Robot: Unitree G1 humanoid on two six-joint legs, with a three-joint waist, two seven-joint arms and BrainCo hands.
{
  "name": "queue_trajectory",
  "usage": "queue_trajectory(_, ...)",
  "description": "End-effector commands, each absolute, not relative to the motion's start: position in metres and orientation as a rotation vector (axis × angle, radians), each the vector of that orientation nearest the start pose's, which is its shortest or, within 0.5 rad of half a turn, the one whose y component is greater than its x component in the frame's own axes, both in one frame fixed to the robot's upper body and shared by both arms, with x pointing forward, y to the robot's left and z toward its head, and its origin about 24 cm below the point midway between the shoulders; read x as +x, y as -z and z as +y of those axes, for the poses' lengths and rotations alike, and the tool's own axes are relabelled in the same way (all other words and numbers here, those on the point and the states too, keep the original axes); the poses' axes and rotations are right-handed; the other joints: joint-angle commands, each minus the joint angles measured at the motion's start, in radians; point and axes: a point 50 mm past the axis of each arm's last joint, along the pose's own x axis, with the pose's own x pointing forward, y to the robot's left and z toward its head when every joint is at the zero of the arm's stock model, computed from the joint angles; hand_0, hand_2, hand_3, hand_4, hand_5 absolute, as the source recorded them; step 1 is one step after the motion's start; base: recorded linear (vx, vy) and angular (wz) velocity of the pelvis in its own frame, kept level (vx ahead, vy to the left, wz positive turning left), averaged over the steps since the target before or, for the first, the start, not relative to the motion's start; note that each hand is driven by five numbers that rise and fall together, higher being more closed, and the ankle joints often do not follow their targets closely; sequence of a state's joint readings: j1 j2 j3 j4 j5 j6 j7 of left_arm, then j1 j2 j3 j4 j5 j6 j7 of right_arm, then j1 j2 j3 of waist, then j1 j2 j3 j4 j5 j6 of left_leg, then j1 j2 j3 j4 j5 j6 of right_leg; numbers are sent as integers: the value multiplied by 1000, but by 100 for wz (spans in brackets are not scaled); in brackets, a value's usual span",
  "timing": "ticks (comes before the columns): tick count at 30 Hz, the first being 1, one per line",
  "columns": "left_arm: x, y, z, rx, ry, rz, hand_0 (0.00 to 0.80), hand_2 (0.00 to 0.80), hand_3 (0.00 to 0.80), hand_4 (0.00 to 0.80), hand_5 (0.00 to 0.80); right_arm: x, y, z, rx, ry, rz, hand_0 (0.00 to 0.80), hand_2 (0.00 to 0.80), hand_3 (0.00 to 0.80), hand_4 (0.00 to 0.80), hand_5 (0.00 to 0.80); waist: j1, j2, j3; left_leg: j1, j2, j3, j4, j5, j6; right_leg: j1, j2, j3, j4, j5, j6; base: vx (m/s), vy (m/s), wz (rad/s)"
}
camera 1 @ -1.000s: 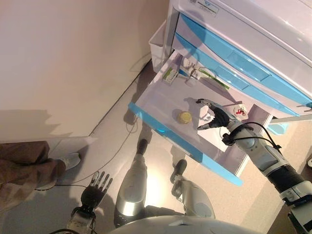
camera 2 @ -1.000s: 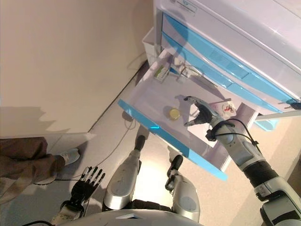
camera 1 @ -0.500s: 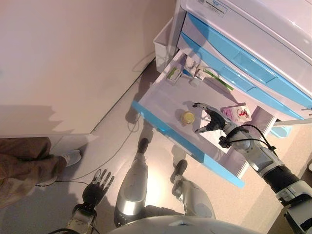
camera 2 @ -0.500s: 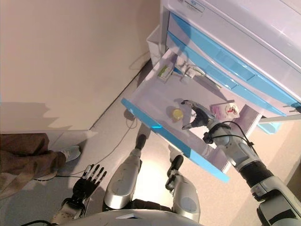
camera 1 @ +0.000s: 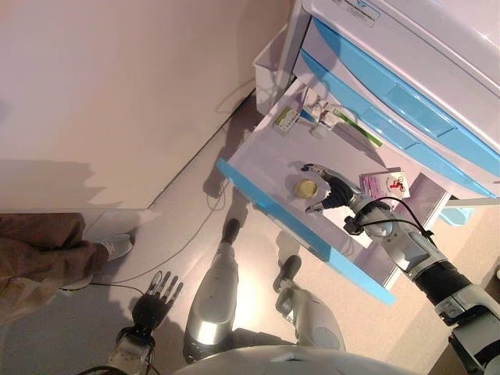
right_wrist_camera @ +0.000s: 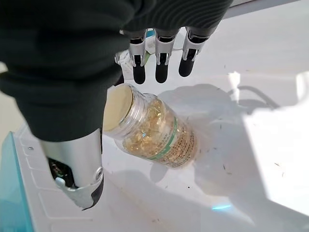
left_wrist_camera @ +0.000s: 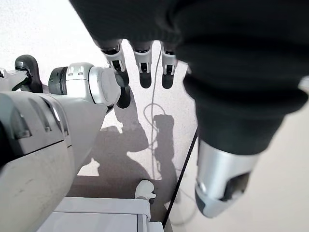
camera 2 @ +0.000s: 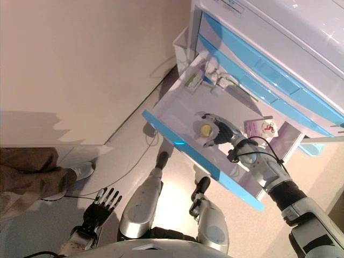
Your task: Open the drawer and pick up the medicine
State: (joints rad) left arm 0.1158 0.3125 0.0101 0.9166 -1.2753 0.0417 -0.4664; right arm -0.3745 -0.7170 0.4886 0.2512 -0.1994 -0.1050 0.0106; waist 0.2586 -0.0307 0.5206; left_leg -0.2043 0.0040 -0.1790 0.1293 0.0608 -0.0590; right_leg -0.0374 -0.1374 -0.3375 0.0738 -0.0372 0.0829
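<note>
Blue-fronted and pulled well out of the cabinet [camera 1: 437, 70], the drawer [camera 1: 266, 205] already stands open, so the first half of the job looks done. From the head views, the medicine bottle [camera 1: 306, 188] stands on the drawer floor, and the right hand [camera 1: 334, 190] hovers just beside it, fingers spread wide on either side, not yet closed. A pink packet [camera 1: 384, 184] lies beyond the hand, small boxes [camera 1: 286, 120] at the drawer's back. The left hand [camera 1: 156, 295] hangs low, well away from the drawer, fingers straight. In the right wrist view, the bottle [right_wrist_camera: 150, 126] sits between fingers [right_wrist_camera: 162, 65] and thumb [right_wrist_camera: 79, 169], ungripped; grasping and lifting remain.
</note>
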Motion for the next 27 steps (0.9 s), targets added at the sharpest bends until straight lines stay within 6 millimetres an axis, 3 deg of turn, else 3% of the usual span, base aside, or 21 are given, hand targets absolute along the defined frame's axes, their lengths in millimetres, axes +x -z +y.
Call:
queue_trajectory(1,114,125,252,-993,-306,592,0,0,0,0,0,306,-85,-173,-1019,-456,-175,0,0,0,0,0,3,-1,-39,-26,-26,20,48,-69,20,-71,-24,25,101,18,20,0,0,0)
queue_trajectory(6,114,124,252,-991,-304,593,0,0,0,0,0,307,-84,-172,-1020,-458,-171,0,0,0,0,0,7,-3,-37,-28,-27,17,47,-69,21,-72,-23,24,99,20,21,0,0,0)
queue_trajectory(9,114,124,253,-989,-305,594,0,0,0,0,0,308,-83,-172,-1022,-450,-164,304,304,304,304,304,9,-5,-34,-31,-27,16,53,-71,22,-74,-24,23,102,20,22,0,0,0)
queue_trajectory(10,113,124,254,-987,-305,594,0,0,0,0,0,308,-82,-173,-1025,-447,-160,467,467,467,467,467,10,-6,-34,-30,-27,16,52,-71,22,-74,-23,23,101,21,22,0,0,0)
queue_trajectory(13,114,123,255,-985,-307,591,0,0,0,0,0,308,-81,-174,-1035,-439,-152,778,778,778,778,778,11,-9,-34,-29,-27,15,51,-72,23,-71,-22,22,99,22,23,0,0,0)
queue_trajectory(27,115,122,257,-971,-299,591,0,0,0,0,0,308,-79,-176,-1039,-434,-163,800,800,800,800,800,15,-18,-37,-22,-24,12,44,-74,23,-62,-16,23,89,26,28,0,0,0)
